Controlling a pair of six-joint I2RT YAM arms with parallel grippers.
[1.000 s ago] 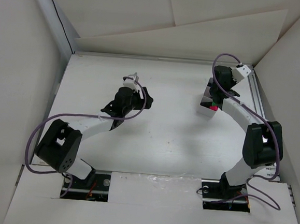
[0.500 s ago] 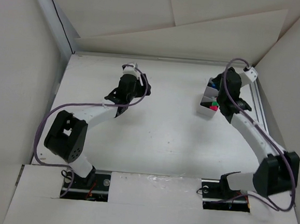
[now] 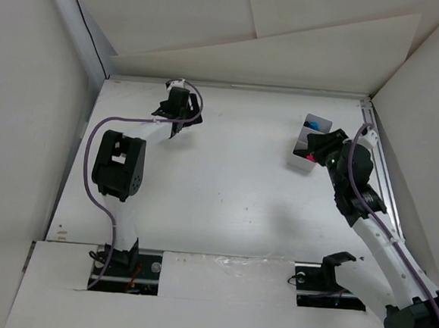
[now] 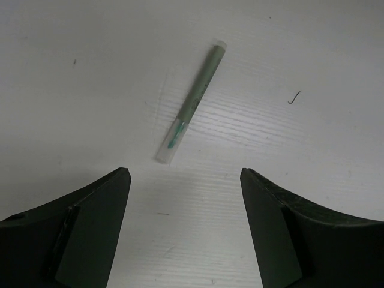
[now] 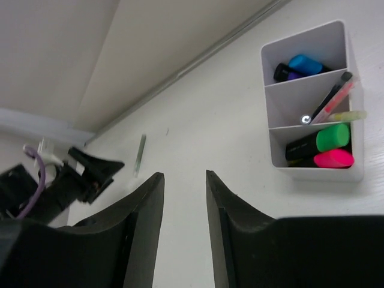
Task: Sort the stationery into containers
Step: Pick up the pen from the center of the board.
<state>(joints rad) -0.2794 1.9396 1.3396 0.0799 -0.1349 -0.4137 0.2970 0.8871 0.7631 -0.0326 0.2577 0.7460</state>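
A thin grey-green pen (image 4: 192,102) lies alone on the white table, just ahead of my left gripper (image 4: 185,174), which is open and empty. That gripper is at the back left of the table (image 3: 186,118). The pale divided box (image 5: 336,36) stands at the back right (image 3: 297,159). It holds blue and purple highlighters (image 5: 303,63) in one compartment, thin pens (image 5: 336,96) in the middle one, and green (image 5: 324,139) and pink highlighters in the third. My right gripper (image 5: 183,177) is open and empty, hovering beside the box (image 3: 321,148). The pen also shows in the right wrist view (image 5: 140,155).
Cardboard walls close in the table at the back and both sides. A metal rail (image 3: 378,154) runs along the right edge behind the box. A small dark speck (image 4: 293,97) lies on the table right of the pen.
My left arm has swung out to the back left, towards the pen. My right arm has drawn back from over the box towards the near right.
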